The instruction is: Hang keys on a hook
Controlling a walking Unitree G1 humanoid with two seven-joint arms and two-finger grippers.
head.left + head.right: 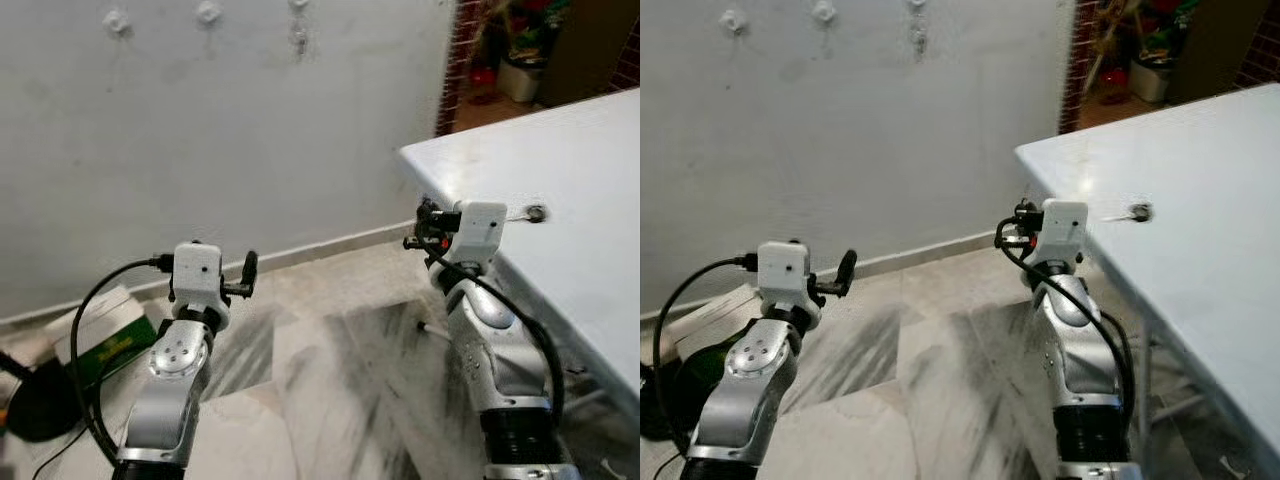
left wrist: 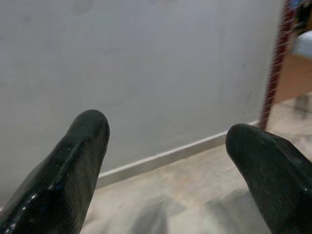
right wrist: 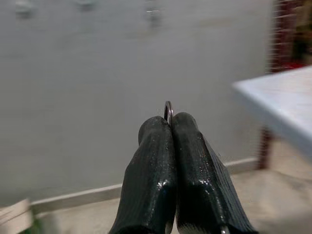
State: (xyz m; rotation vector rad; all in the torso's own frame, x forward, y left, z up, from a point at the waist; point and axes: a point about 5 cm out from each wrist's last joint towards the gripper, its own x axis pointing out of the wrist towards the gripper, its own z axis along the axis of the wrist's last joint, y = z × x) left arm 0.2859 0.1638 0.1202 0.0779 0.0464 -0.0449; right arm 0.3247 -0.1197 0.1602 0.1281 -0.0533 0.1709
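Observation:
Three small white hooks are fixed high on the grey wall: one (image 1: 116,20), a second (image 1: 208,12) and a third (image 1: 298,35) with something small hanging under it. My right gripper (image 3: 170,122) is shut on a thin metal key ring (image 3: 168,110), which peeks out above the pressed fingertips; the keys themselves are hidden. It is held beside the table corner (image 1: 422,226), pointing at the wall well below the hooks. My left gripper (image 2: 165,134) is open and empty, raised low on the left (image 1: 246,272) and facing the wall's base.
A white table (image 1: 560,160) fills the right side, with a small metal object (image 1: 537,212) on it near my right wrist. A green and white box (image 1: 105,335) and a black round object (image 1: 40,400) lie on the floor at left. A doorway (image 1: 520,50) opens beyond the wall's end.

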